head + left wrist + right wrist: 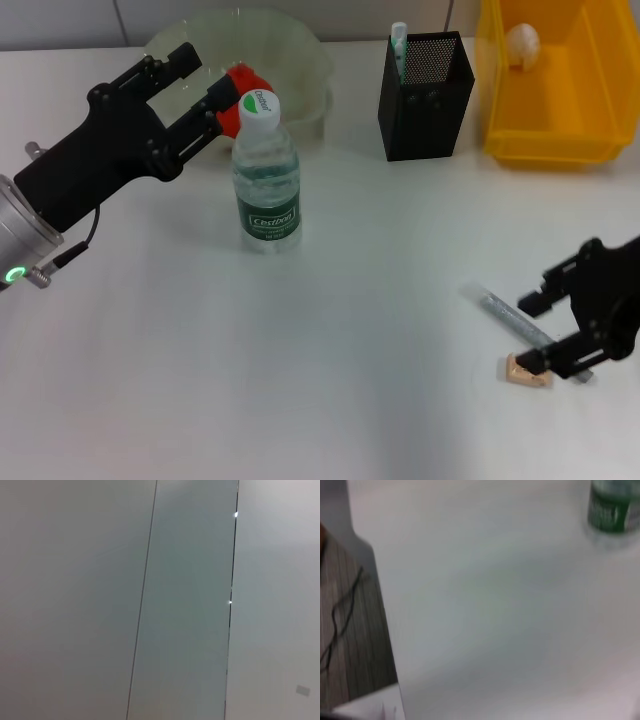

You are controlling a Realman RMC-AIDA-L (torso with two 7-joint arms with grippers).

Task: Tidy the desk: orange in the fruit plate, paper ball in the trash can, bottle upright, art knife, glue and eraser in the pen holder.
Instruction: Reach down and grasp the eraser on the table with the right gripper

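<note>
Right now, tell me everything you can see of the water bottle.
The water bottle stands upright on the white desk, in front of the pale fruit plate and to the left of the black mesh pen holder. It looks like clear ribbed plastic with water inside, a white cap with a green mark on top, and a dark green label band round its lower body. The left tool sits just behind and to its left, apparently clear of it. Nothing else touches it. The right wrist view shows its labelled lower part, blurred.
</note>
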